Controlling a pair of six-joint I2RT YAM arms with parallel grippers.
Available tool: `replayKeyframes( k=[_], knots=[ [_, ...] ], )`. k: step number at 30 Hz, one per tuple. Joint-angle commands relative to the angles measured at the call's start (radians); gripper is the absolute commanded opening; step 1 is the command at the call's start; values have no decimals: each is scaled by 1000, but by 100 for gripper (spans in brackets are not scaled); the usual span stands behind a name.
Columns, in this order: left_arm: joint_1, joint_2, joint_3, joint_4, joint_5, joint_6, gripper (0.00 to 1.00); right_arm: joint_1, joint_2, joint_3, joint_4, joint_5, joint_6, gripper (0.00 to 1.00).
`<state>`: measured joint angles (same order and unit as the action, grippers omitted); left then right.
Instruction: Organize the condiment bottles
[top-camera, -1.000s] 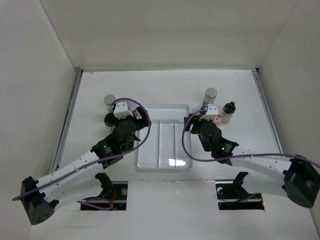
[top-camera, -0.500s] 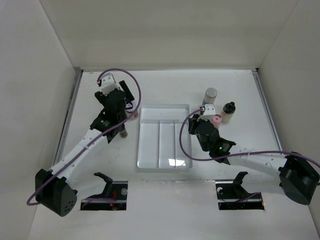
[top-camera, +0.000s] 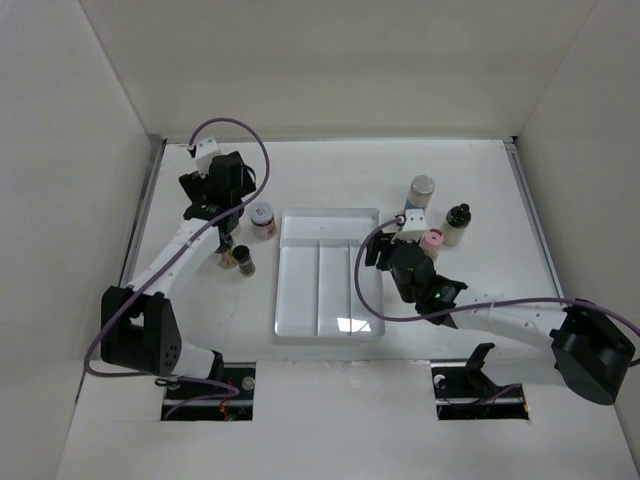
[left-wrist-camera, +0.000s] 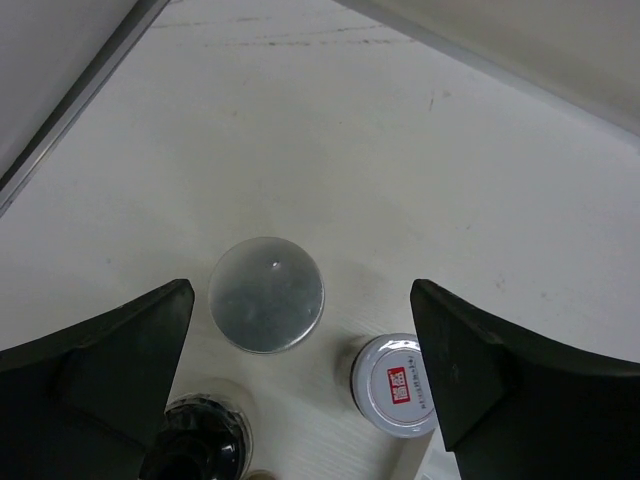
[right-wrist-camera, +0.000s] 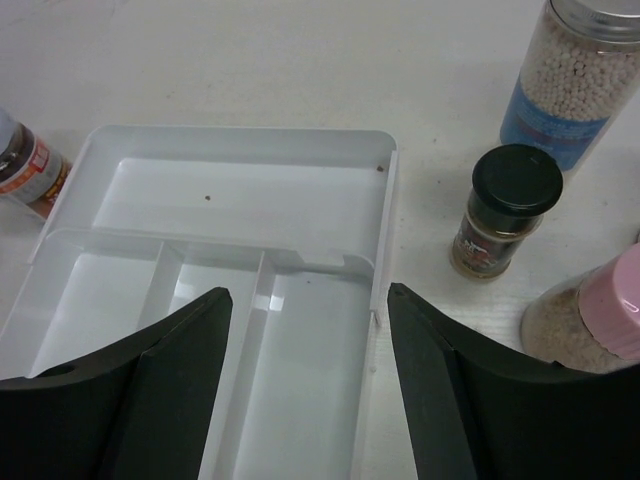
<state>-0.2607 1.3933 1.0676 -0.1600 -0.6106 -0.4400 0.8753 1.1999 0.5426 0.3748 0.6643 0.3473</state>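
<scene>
Now: Condiment Bottles Standing on Either Side of the White Tray

Plainly, every condiment bottle in view is standing upright on the white bench (top-camera: 330, 165), outside the tray (top-camera: 300, 300). The tray itself is a rectangle of white, glossy plastic with rounded corners and moulded dividers.

On the left arm's side of the tray, four are sitting close together. A silver-capped jar (left-wrist-camera: 266, 294) is showing a round, dull grey metal top. A white-lidded jar (left-wrist-camera: 400, 385) is standing nearest the tray's far left corner, with a small red sticker on its lid and an orange-and-white label round its body. A black-capped bottle (left-wrist-camera: 200, 450) is sitting just beside both, its cap shiny. The left claw (left-wrist-camera: 300, 290) is hanging over this cluster with its dark fingers spread wide, gripping nothing.

On the tray's other side, a small black-capped jar (right-wrist-camera: 505, 210), squat and filled with brown, is standing closest to the tray's far right corner. Beyond it a blue-labelled jar (right-wrist-camera: 570, 85) is showing pale beads through its clear wall. A pink-capped jar (right-wrist-camera: 600, 320) is holding beige granules, and a slim bottle (top-camera: 458, 224) with a black top is standing farthest from the tray. The right claw (right-wrist-camera: 308, 292) is hanging over the tray's right edge, fingers wide apart and holding nothing.
</scene>
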Motion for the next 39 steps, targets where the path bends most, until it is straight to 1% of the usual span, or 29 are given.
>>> replayKeyframes(
  k=[1,5,12,18,23,25,28,31,35,39],
  knots=[
    [19,22,55,-21,25,-9,91,1,9,26,59,-3,-10,71],
    [21,30,25,-16,12,-32,90,3,21,33,52,-8,-11,72],
    [45,41,0,-1,-26,-58,82,3,24,33,49,-9,-14,72],
    [53,65,-8,2,-26,-75,81,3,21,29,49,-9,-16,73],
    [59,121,2,3,-2,-80,80,3,24,26,58,-11,-16,73],
    [65,130,-4,14,12,-88,76,3,29,33,47,-11,-16,73],
    [79,131,-1,27,18,-91,66,3,24,27,56,-8,-18,73],
    [82,93,-18,54,17,-91,56,3,35,31,53,-11,-18,73],
    [87,1,-49,114,14,-88,49,3,32,31,53,-5,-22,73],
    [71,-124,-69,151,-11,-80,46,1,21,25,52,-5,-22,73]
  ],
)
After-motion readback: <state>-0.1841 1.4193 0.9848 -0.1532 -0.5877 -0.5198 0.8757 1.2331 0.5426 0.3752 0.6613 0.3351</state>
